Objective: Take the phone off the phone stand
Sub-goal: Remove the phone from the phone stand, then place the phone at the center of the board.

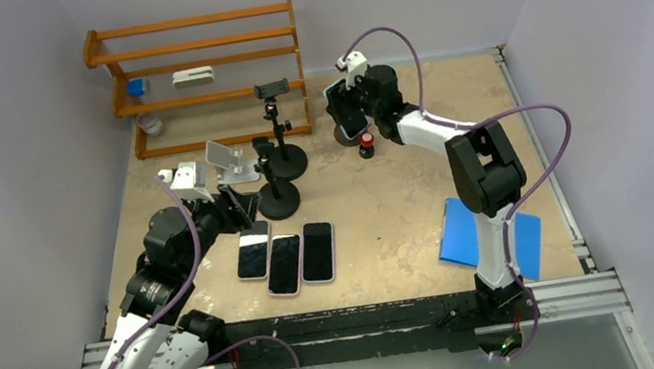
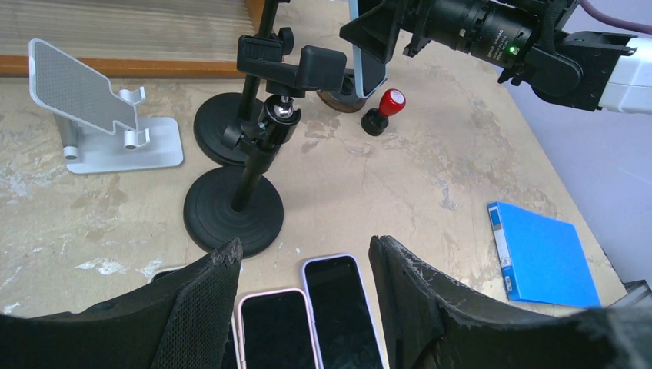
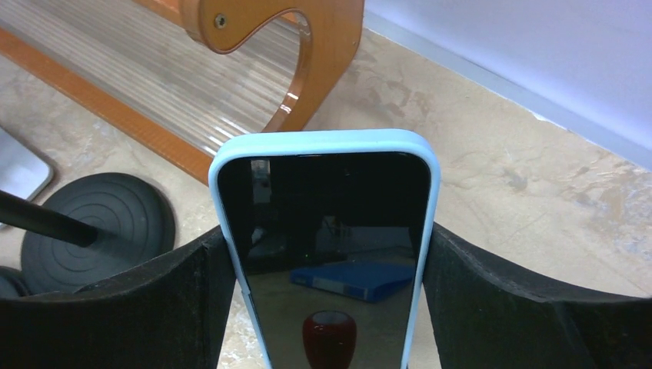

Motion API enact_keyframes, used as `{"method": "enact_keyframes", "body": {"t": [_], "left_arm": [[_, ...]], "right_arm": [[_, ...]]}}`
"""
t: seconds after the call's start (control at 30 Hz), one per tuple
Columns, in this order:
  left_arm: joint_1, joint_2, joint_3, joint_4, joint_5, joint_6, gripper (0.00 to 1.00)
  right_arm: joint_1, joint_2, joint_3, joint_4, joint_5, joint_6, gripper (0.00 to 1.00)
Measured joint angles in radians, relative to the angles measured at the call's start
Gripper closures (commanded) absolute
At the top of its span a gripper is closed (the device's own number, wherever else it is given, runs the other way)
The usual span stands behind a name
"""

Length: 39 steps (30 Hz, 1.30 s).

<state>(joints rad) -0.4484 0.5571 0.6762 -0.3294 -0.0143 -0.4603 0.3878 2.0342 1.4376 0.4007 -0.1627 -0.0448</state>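
Observation:
A phone in a light-blue case (image 3: 327,231) stands upright between my right gripper's (image 3: 327,250) black pads, which press on its two side edges. In the top view this phone (image 1: 348,109) is at the back centre of the table, held by the right gripper (image 1: 352,102) just over a dark round stand base (image 1: 344,136). I cannot tell whether the phone touches the stand. It also shows in the left wrist view (image 2: 369,54). My left gripper (image 2: 305,254) is open and empty, hovering over three phones lying flat (image 1: 284,264).
Two black pole stands with round bases (image 1: 277,187) and a silver folding stand (image 1: 228,160) are left of centre. A small red-capped object (image 1: 367,145) sits by the held phone. A blue folder (image 1: 490,237) lies at the right. A wooden rack (image 1: 200,67) stands at the back.

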Motion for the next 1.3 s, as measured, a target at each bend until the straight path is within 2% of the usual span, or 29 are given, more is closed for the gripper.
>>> {"method": "enact_keyframes", "body": {"t": [0.2, 0.67, 0.87, 1.03, 1.3], "left_arm": [[0.0, 0.0, 0.0, 0.0, 0.0, 0.0, 0.39], [0.0, 0.0, 0.0, 0.0, 0.003, 0.0, 0.39], [0.0, -0.002, 0.0, 0.0, 0.003, 0.0, 0.39], [0.0, -0.016, 0.0, 0.003, 0.003, 0.0, 0.39], [0.0, -0.016, 0.0, 0.007, 0.003, 0.0, 0.39]], "right_arm": [[0.0, -0.003, -0.004, 0.003, 0.021, 0.0, 0.37], [0.0, -0.176, -0.072, 0.024, 0.044, 0.027, 0.41], [0.015, -0.296, -0.132, 0.049, 0.087, 0.101, 0.54], [0.122, -0.455, -0.22, 0.021, 0.265, 0.171, 0.63], [0.388, -0.758, -0.452, -0.034, 0.412, 0.345, 0.64]]}}
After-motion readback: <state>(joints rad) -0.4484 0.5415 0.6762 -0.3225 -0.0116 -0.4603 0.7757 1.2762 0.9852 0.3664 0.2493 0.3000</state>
